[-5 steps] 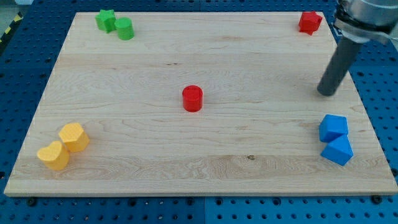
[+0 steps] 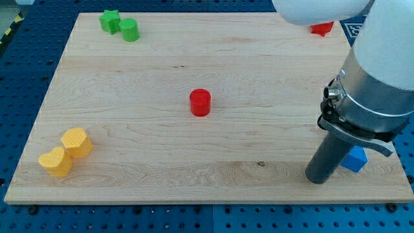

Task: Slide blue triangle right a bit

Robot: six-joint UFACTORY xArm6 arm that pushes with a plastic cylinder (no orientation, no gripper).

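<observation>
1. The arm fills the view's right side, its pale body hanging over the wooden board (image 2: 162, 77), and the dark rod comes down near the board's bottom right corner.
2. The rod is bare and grips nothing; my tip (image 2: 320, 180) rests on the wood close to the board's bottom edge.
3. Just to the right of my tip, a blue block (image 2: 356, 158) peeks out from behind the rod and the arm's collar. Most of the blue triangle shows, but its left part is behind the rod, so I cannot say for sure whether the rod touches it.
4. That blue piece sits near the board's right edge, low in the view.
5. A red cylinder (image 2: 200, 102) stands alone around the middle of the board, well apart from my tip.
6. At the bottom left, a yellow heart-shaped block (image 2: 55, 162) and a yellow hexagonal block (image 2: 77, 142) sit touching each other.
7. At the top left, a green star (image 2: 110, 21) and a green cylinder (image 2: 130, 30) stand just beside one another.
8. At the top right, a red block (image 2: 321, 28) is mostly hidden under the arm's body.
</observation>
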